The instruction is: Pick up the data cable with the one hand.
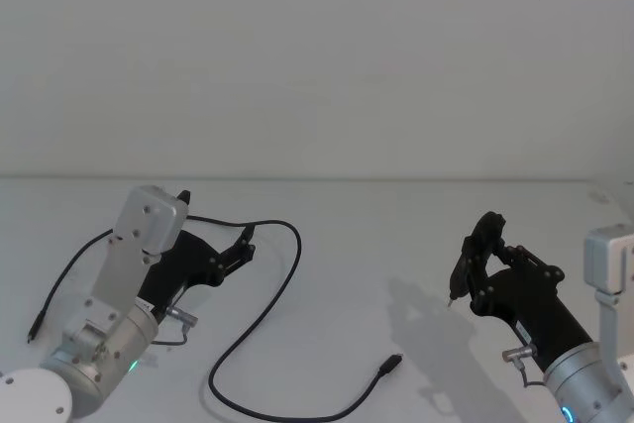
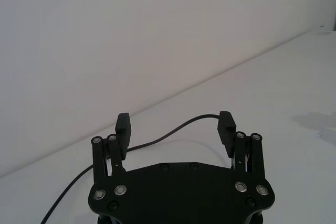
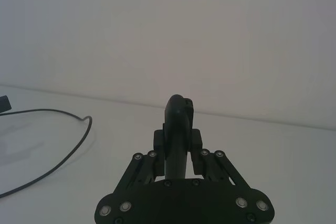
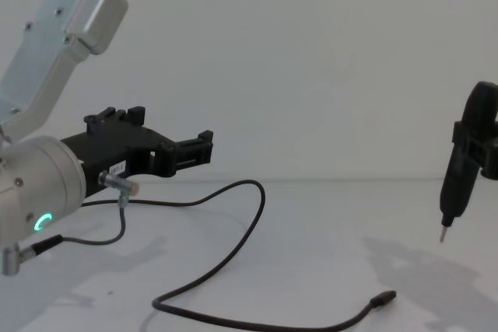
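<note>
Left claw (image 2: 174, 124) released over data cable (image 1: 299, 245), arm (image 1: 139, 245) hiding part; right claw (image 3: 178, 141) grasping tool (image 4: 454, 180)

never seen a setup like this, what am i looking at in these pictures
It is a robot with two arms, each ending in a two-finger gripper. One picture looks down from its head, one across the table from its chest, and two sit on the wrists. On the white table lies the data cable, long, black, with a small plug. The left gripper is open, above the cable, holding nothing. The right gripper is shut on a slim dark tool with a pointed tip.
</note>
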